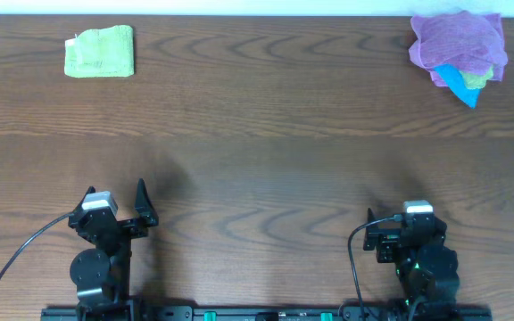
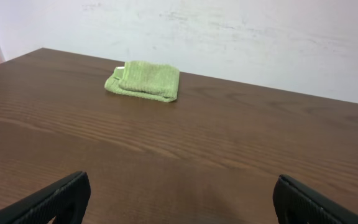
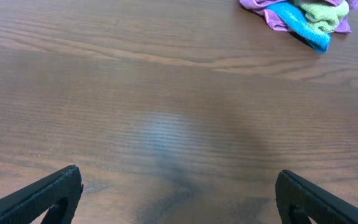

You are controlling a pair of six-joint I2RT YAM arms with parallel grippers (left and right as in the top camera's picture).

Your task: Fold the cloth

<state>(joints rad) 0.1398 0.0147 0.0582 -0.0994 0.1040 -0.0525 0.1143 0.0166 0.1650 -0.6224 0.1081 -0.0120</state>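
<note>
Cloth folded, plush lime rectangle on wood-grain table.

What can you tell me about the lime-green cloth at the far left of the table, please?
The cloth is light lime-green, with a soft, fuzzy microfibre look. It lies folded into a compact, layered rectangle, flat on the wooden table near its far left corner. Only the table touches it.

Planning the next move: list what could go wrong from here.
1. The lime-green cloth lies folded near the far edge of the table; a clumsy pinch by the open left gripper could undo it or push it off.
2. A second green cloth sits in the pile with the purple cloth and blue cloth; the right gripper might take that one instead.
</note>
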